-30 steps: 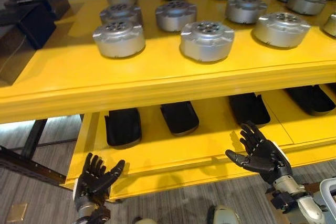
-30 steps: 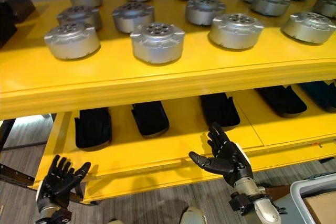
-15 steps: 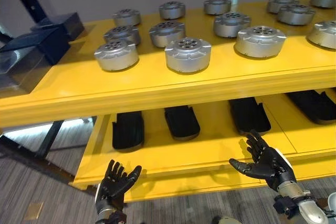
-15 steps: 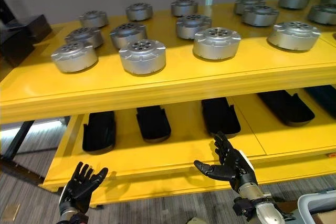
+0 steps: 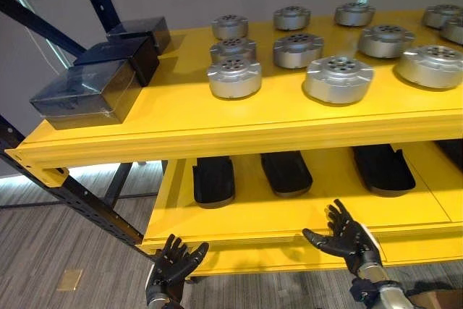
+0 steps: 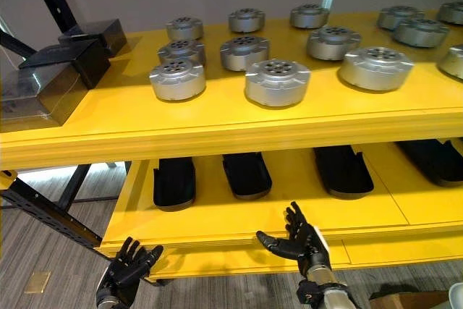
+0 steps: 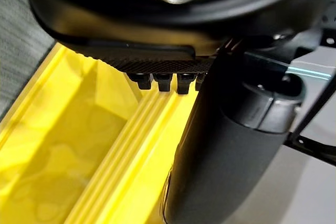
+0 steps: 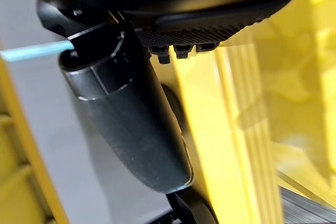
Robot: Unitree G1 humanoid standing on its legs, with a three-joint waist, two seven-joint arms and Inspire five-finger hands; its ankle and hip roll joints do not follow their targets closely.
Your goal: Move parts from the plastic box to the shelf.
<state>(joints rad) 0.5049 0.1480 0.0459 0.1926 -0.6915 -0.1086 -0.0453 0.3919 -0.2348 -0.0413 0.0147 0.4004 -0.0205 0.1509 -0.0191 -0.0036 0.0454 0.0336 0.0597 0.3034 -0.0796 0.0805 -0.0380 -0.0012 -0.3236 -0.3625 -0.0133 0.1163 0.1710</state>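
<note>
In the left eye view, round silver parts (image 5: 338,78) are seen standing in rows on the upper board of the yellow shelf (image 5: 217,132), with dark boxes (image 5: 85,92) at its left end and black trays (image 5: 213,179) on the board below. In the right eye view, the left hand (image 6: 129,266) and the right hand (image 6: 300,239) are held before the shelf's lower edge, fingers spread, nothing grasped. In both wrist views straight fingers are shown against yellow boards. The parts are judged heavy, stiff and smooth-sided; hold is best taken across the rim.

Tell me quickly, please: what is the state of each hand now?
Left hand: open, holding nothing.
Right hand: open, holding nothing.
</note>
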